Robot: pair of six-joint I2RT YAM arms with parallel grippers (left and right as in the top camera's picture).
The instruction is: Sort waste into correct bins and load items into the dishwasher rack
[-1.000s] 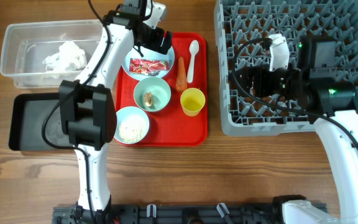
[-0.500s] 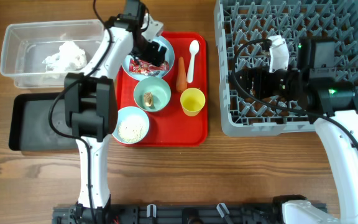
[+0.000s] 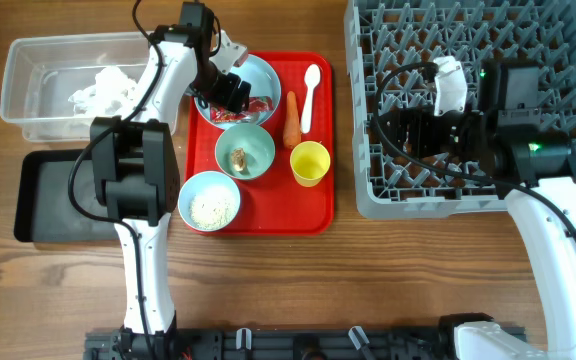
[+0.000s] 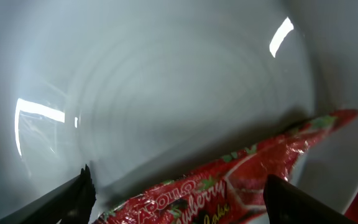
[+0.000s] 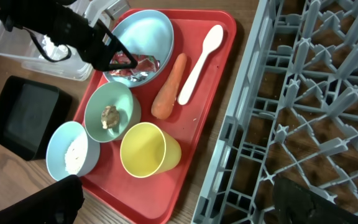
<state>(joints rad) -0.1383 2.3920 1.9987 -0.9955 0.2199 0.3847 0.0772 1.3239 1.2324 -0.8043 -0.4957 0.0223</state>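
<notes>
- Wooden table [image 3: 268, 280] fills the overhead view, and a broad band of bare wood runs along its near side in front of all the containers.
- The red tray [image 3: 318, 215] sits mid-table. Only a narrow strip of wood separates its right edge from the left wall of the grey rack [image 3: 528, 30], which runs out of the picture at the top and right.
- The black tray [image 3: 48, 200] lies just beside the red tray's left edge. Behind it stands the clear tub [image 3: 28, 60] with crumpled tissue [image 3: 103, 88] inside, and the two edges nearly meet.
- The left arm [image 3: 133, 180] rises over the black tray's right end and reaches back across the corner of the red tray.
- The plate [image 3: 263, 72] sits in the red tray's back left corner, close to the back rim. The wrapper [image 4: 229, 186] lies inside it, against the near wall.
- The left gripper [image 4: 185, 202] is down inside the plate with its fingers spread wide, one tip on either side of the wrapper and not closed on it. I cannot tell whether the tips touch the plate.
- The carrot [image 3: 291, 120] lies on the red tray just right of the plate. The spoon [image 3: 308, 95] lies beside the carrot, nearer the tray's right rim.
- The middle bowl [image 3: 260, 140] holds a small brown scrap. The front bowl [image 3: 190, 188] holds rice [image 3: 211, 208] at the tray's front left, and the cup [image 3: 310, 163] stands near the right rim.
- The right gripper [image 5: 188, 199] hangs over the rack's left part with its fingers wide apart, holding nothing.
</notes>
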